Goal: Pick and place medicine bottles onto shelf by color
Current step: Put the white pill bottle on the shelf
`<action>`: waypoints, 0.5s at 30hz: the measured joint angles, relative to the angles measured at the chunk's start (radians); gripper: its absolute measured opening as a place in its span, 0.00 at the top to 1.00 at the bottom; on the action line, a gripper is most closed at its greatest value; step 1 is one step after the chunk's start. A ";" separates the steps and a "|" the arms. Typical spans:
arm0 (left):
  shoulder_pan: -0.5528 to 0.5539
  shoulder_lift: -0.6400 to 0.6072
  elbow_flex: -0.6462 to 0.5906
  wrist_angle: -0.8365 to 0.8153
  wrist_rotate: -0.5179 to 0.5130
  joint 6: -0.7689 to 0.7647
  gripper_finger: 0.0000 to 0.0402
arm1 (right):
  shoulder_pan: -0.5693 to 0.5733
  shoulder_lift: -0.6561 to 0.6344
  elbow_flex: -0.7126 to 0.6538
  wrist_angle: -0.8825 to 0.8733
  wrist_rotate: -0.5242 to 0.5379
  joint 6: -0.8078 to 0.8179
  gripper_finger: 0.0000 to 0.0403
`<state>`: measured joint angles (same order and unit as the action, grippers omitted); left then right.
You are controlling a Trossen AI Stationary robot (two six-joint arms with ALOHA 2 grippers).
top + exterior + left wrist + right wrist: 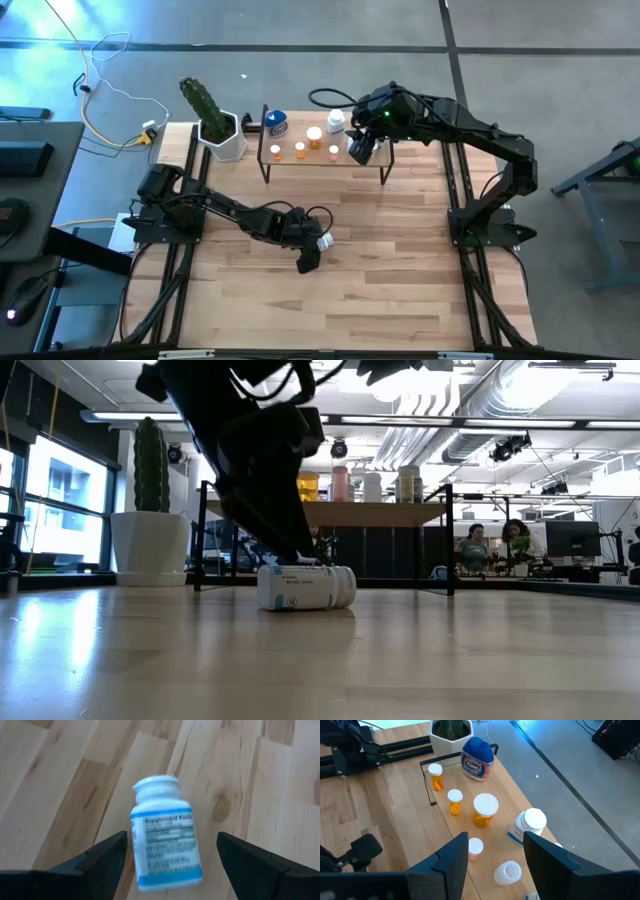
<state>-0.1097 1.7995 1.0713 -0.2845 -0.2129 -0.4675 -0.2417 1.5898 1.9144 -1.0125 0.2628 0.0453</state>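
A white medicine bottle [165, 837] with a blue-edged label lies on its side on the table, also seen in the low view [305, 587]. My left gripper [171, 840] is open and low over the table [308, 258]. Its fingers stand on either side of the bottle with a gap on each side. The shelf [295, 130] stands at the far edge and carries several bottles: small orange ones [455, 802], a blue-lidded one [477, 760] and white ones [530, 825]. My right gripper [495, 840] is open and hovers above the shelf's right end [360, 148].
A green cactus in a white pot [222, 135] stands just left of the shelf. Black frame rails [180, 270] run along both table sides. Bare tabletop [380, 260] lies between the lying bottle and the near edge. People sit in the room beyond [490, 545].
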 joint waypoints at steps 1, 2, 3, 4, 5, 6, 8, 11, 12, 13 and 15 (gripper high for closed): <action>0.000 0.006 0.002 0.006 0.000 0.000 0.26 | 0.000 0.000 0.000 0.000 0.000 0.001 0.55; 0.001 0.009 0.001 -0.002 0.000 0.000 0.26 | 0.000 0.000 0.000 0.000 0.000 0.001 0.55; 0.002 0.009 -0.001 -0.012 0.002 0.000 0.26 | 0.000 0.000 0.000 0.000 0.000 0.002 0.55; 0.005 0.012 -0.001 -0.004 0.007 0.000 0.26 | 0.000 0.000 0.000 0.000 0.000 0.003 0.55; 0.005 0.020 0.002 0.009 0.013 0.000 0.26 | 0.000 0.000 0.000 0.000 0.000 0.005 0.55; 0.006 0.027 0.002 0.011 0.020 0.000 0.26 | 0.000 0.000 0.000 0.000 0.000 0.006 0.55; 0.006 0.035 -0.002 -0.001 0.022 0.000 0.26 | 0.000 0.000 0.000 0.000 0.000 0.007 0.55; 0.006 0.062 0.000 0.021 0.022 0.000 0.26 | 0.000 0.000 0.000 0.001 0.000 0.022 0.55; 0.006 0.070 -0.001 0.018 0.022 0.000 0.26 | 0.000 0.000 0.000 0.002 0.000 0.025 0.55; 0.006 0.082 0.000 0.034 0.022 0.000 0.26 | 0.000 0.000 0.000 0.003 0.000 0.025 0.55; 0.006 0.098 0.000 0.034 0.023 0.000 0.26 | 0.000 0.000 0.000 0.004 0.000 0.025 0.55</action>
<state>-0.1040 1.8976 1.0711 -0.2506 -0.1899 -0.4675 -0.2417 1.5899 1.9144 -1.0088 0.2630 0.0708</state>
